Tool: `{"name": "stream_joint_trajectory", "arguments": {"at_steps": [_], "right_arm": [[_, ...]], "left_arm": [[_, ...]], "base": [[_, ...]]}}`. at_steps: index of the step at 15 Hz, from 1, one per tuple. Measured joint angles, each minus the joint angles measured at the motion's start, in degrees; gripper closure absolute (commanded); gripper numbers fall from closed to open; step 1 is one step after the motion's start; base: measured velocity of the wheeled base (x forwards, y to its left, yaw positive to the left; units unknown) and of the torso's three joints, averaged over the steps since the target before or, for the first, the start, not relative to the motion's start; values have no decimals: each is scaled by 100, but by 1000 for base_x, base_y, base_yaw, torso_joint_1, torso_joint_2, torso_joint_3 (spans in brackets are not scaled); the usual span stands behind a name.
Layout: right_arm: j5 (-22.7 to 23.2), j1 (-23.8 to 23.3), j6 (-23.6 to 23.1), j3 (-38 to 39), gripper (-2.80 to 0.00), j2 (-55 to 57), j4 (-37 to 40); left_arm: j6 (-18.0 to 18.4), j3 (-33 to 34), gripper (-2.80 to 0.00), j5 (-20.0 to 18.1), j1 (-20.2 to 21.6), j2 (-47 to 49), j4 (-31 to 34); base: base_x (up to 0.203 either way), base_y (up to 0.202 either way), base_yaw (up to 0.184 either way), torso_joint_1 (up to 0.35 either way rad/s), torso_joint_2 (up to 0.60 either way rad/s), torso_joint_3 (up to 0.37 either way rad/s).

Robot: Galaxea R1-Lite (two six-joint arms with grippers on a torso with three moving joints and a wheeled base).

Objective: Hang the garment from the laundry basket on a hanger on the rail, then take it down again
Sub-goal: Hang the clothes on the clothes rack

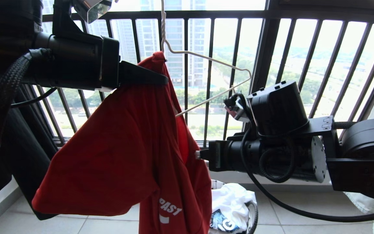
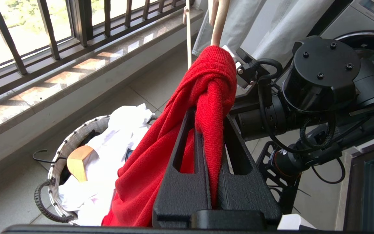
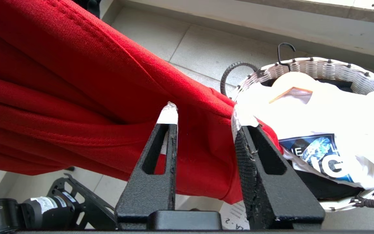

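Left wrist view: the left pincer (image 2: pixel 210 136) clenches the red T-shirt's (image 1: pixel 122 146) collar at the wire hanger's (image 1: pixel 206 58) neck; the right pincer (image 3: pixel 206 120), parted, straddles lower cloth. Threading seems underway; next, slip the hanger's far-right arm inside the collar.

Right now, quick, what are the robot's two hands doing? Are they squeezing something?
Left gripper: shut on the red T-shirt, pinching its collar beside the wire hanger.
Right gripper: open, fingers apart with the shirt's fabric between them, not squeezing.
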Motion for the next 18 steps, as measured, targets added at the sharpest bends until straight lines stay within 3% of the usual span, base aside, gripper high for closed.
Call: {"name": "stream_joint_trajectory", "arguments": {"at_steps": [3,6,13,18], "right_arm": [[7,5,8,0,-280,9,0],[-19,60,39,-4,-280,82,-3],[-562,79,336,-306,-280,385,-35],[-1652,205,305,-584,-280,641,-36]], "left_arm": [[-104,-2,0,1,6,0,-102],[-456,114,0,16,4,-6,-600],[-522,272,0,36,-32,-114,-674],[-597,294,0,43,-40,-144,-779]], "base": [[0,0,0,0,0,0],[0,0,0,0,0,0],[0,0,0,0,0,0],[0,0,0,0,0,0]]}}
